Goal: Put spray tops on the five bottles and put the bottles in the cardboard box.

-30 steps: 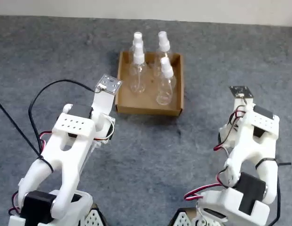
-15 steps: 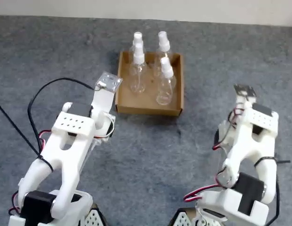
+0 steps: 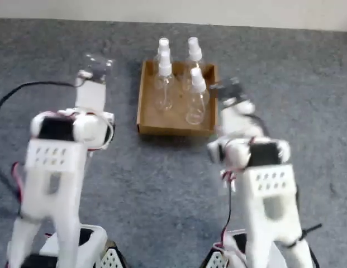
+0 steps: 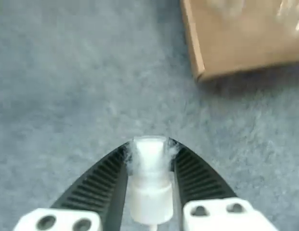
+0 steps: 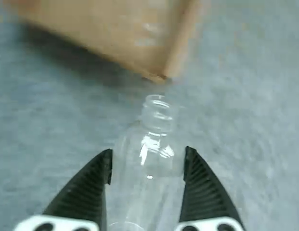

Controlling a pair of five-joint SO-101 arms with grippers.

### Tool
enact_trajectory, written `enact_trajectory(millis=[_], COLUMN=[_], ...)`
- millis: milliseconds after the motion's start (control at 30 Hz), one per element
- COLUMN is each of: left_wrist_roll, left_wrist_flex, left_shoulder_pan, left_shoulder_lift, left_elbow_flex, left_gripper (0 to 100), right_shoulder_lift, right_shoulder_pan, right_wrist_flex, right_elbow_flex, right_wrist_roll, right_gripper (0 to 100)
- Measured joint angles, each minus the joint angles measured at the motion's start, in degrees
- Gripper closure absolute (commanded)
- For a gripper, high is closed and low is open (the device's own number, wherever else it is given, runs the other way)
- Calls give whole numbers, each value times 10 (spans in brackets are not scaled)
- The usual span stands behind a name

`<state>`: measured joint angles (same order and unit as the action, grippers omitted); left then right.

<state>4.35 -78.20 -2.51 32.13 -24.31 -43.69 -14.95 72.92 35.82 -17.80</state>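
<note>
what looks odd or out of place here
Nothing stands out. Four capped clear plastic bottles stand in the brown cardboard box; the left tool holds a white spray top, the right tool an uncapped clear bottle. No spill or damage.

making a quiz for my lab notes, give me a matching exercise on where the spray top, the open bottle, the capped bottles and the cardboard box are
1 spray top
2 uncapped bottle
3 four capped bottles
4 cardboard box

a standing inside the cardboard box
b between the right gripper jaws
c on the grey table
d between the left gripper jaws

Pairs: 1-d, 2-b, 3-a, 4-c
</note>
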Motion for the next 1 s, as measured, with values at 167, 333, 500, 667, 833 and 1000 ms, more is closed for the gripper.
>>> enact_trajectory(millis=[167,333,500,667,833,1000], left_wrist_roll=[-11,-58,-126,-205,-242,-242], left_wrist_flex=[-33,-39,0,63,111,186], left_shoulder_pan=[0,-3,-3,-3,-3,-3], left_shoulder_lift=[144,252,300,338,376,392], left_elbow_flex=[34,87,99,76,9,-76], left_gripper=[996,996,996,996,996,996], right_shoulder_lift=[-105,-162,-169,-169,-170,-175], right_shoulder_pan=[-163,-277,-367,-437,-460,-465], right_wrist_flex=[-11,-119,-245,-316,-343,-345], right_elbow_flex=[52,159,259,296,299,299], right_wrist_roll=[2,4,4,4,4,4], right_gripper=[996,996,996,995,995,995])
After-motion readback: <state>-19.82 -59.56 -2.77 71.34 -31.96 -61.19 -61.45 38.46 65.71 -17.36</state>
